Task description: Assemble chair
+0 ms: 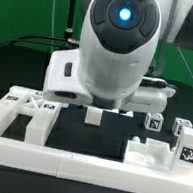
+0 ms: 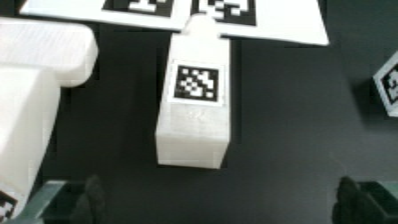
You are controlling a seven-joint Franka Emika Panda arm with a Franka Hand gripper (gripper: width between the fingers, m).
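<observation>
One notched white block (image 1: pixel 18 121) is lying on the black counter (image 1: pixel 93 137) to the exterior view's left of the leg (image 1: pixel 94 114), two square tags showing on its upper face. One leg is showing in the middle, only a short white stub in that view, since the big robot arm (image 1: pixel 117 47) is hanging over it. To the exterior view's right of the leg, a cluster of white chair pieces (image 1: pixel 162 147) is lying, three tags showing among them; how many separate pieces it holds I cannot tell. One long plain white bar (image 1: pixel 74 164) is running along the counter in front of the leg.

From the wrist, the leg (image 2: pixel 194 115) is lying flat, one tag facing up, its narrow end reaching the marker board (image 2: pixel 285 25). One chunky white block (image 2: pixel 45 75) is lying beside the leg, apart from it, and one tagged piece (image 2: pixel 386 85) is peeping in on the leg's other side. The claw (image 2: pixel 217 203) is hanging near the leg's free end, its two fingers (image 2: pixel 71 203) spread wide, gripping nothing and touching nothing.
</observation>
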